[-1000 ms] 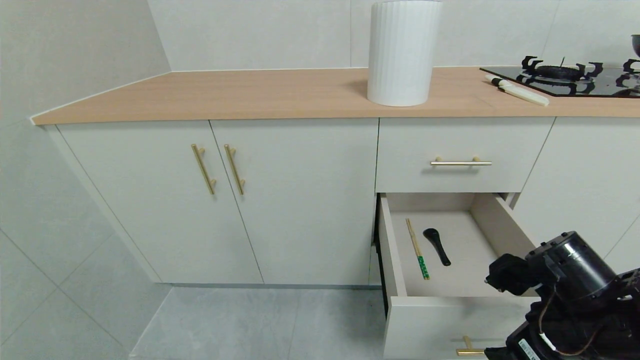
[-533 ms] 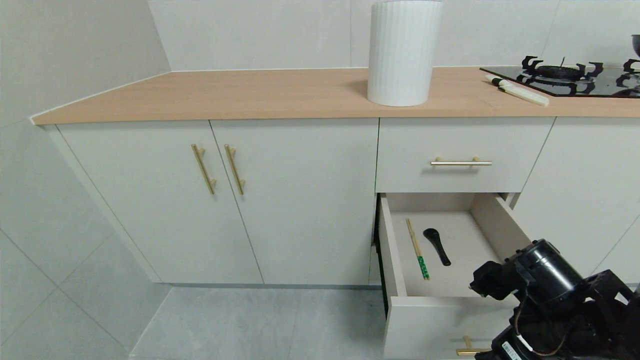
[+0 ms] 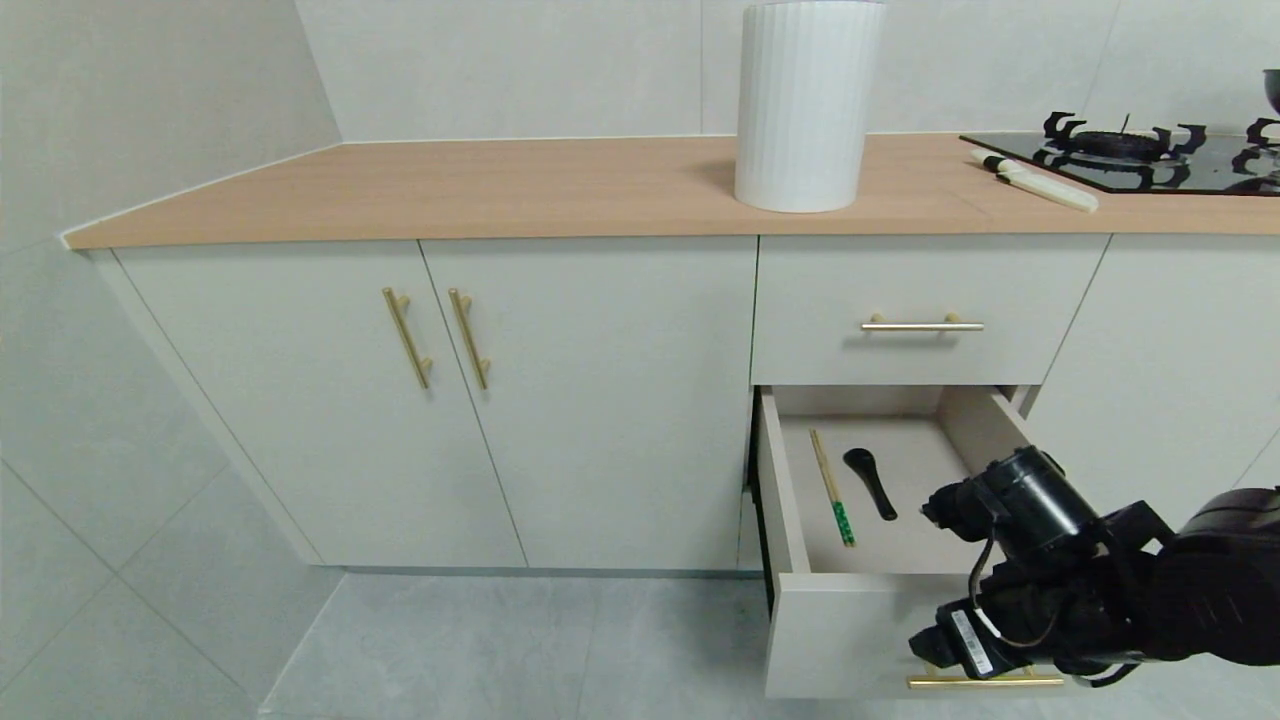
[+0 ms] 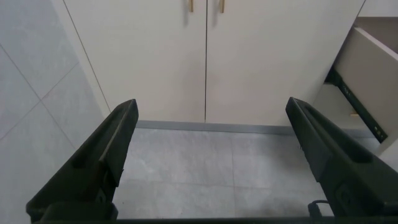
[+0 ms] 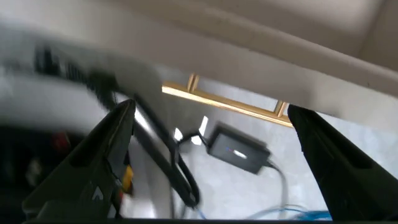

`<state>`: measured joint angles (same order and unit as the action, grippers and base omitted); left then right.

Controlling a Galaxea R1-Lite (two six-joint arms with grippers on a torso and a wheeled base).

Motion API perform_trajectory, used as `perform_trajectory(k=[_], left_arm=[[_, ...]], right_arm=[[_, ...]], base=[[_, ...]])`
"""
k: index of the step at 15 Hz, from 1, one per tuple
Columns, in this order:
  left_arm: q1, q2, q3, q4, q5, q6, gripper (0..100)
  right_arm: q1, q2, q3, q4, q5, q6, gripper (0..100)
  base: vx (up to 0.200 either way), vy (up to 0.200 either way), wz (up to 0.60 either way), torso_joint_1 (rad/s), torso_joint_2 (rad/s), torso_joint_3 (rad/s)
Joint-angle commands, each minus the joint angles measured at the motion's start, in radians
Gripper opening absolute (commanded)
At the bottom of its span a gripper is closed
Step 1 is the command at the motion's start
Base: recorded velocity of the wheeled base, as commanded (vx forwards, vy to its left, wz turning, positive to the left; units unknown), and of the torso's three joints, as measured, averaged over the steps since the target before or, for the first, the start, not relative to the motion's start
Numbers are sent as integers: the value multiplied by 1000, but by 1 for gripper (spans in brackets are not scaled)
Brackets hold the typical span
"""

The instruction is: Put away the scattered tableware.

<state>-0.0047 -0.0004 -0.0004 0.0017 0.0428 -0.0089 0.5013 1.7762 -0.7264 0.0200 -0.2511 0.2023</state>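
Note:
The lower drawer [image 3: 800, 520] stands pulled out. Inside it lie a pair of wooden chopsticks with green ends [image 3: 832, 488] and a black spoon [image 3: 870, 482]. My right arm [image 3: 1050, 580] is low at the drawer's front panel, just above its gold handle [image 3: 985, 681]. In the right wrist view my right gripper [image 5: 211, 111] is open, with the gold handle [image 5: 227, 102] seen between its fingers and the panel beyond. My left gripper [image 4: 211, 106] is open and holds nothing, facing the cabinet doors [image 4: 205, 56] and the floor.
On the wooden countertop [image 3: 500, 190] stand a tall white ribbed canister [image 3: 808, 105] and a white-handled knife [image 3: 1035, 180] beside the black gas hob [image 3: 1150, 150]. The upper drawer [image 3: 920, 310] is shut. Grey tiled floor lies open to the left.
My right arm has swung left and down onto the drawer's front panel. The drawer has slid in a little, and its gold handle has come fully into view.

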Motion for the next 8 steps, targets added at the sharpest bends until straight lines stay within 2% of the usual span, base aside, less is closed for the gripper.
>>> perform_trajectory(k=[1,8], left_arm=[[0,0,0,0,0,0,100],[0,0,0,0,0,0,100]], right_arm=[[-9,52,-39,3,-8,34,100],[-82,144,-168,1,-42,141,100]], base=[[0,0,0,0,0,0],[0,0,0,0,0,0]])
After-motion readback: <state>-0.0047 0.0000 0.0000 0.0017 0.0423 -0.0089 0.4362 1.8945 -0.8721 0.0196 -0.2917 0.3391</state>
